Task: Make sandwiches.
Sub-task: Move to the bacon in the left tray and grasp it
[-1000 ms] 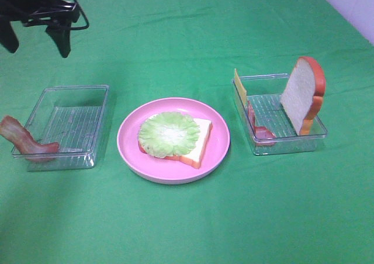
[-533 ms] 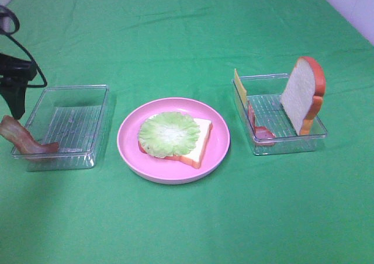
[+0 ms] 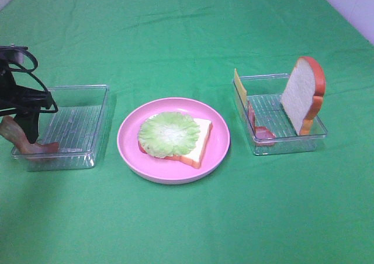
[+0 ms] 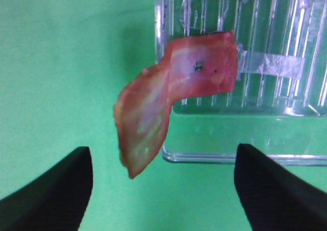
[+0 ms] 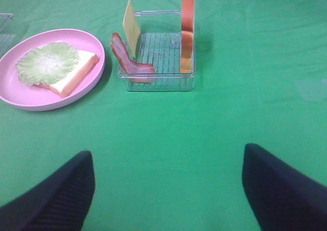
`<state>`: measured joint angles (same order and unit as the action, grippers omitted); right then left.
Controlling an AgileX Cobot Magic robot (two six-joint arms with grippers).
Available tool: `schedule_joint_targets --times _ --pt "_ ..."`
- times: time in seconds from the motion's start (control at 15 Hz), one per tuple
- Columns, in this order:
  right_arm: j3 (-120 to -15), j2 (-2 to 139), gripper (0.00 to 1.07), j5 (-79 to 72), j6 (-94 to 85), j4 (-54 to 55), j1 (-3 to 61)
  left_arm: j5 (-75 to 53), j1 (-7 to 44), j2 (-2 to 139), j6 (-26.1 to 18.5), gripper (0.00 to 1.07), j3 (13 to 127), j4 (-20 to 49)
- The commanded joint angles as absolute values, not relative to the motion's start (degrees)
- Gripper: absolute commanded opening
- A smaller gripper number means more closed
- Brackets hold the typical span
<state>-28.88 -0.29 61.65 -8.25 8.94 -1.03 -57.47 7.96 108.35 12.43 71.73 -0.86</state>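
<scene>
Beside the left tray, the left hand, spread wide, has dropped over the bacon strip.

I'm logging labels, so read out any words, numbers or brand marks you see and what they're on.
None: no readable text on the left clear plastic tray, the right clear plastic tray, the round pink plate or the green cloth.
The reddish-brown bacon strip bears only a dark speck.

Matte black tool, looped cables
</scene>
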Motion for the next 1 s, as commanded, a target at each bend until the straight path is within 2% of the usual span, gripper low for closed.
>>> schedule_joint_targets --times 0.07,0.33,0.4,0.47,0.73,1.0 --pt "-28.9 -0.7 0.75 61.1 -9.2 9.2 -1.3 -55.1 7.9 108.9 13.1 0.64 71.3 0.0" --pt "-28.9 -0.7 0.75 61.1 -9.2 9.2 -1.3 -52.8 7.9 108.9 13.2 0.45 71.3 0.0" --pt "-28.9 -0.7 0.75 61.1 -9.2 9.2 -1.3 -52.7 7.9 108.9 13.2 0.34 71.3 0.0" --pt "-28.9 -0.7 0.75 61.1 -9.2 9.2 -1.3 -52.7 7.9 108.9 13.2 0.30 71.3 0.0" --pt "-28.9 -0.7 0.75 61.1 -9.2 9.2 -1.3 -52.7 7.9 108.9 13.4 0.00 71.3 0.0" --pt "-28.9 -0.7 0.75 61.1 -9.2 9.2 -1.3 -52.9 7.9 108.8 14.0 0.00 71.3 0.3"
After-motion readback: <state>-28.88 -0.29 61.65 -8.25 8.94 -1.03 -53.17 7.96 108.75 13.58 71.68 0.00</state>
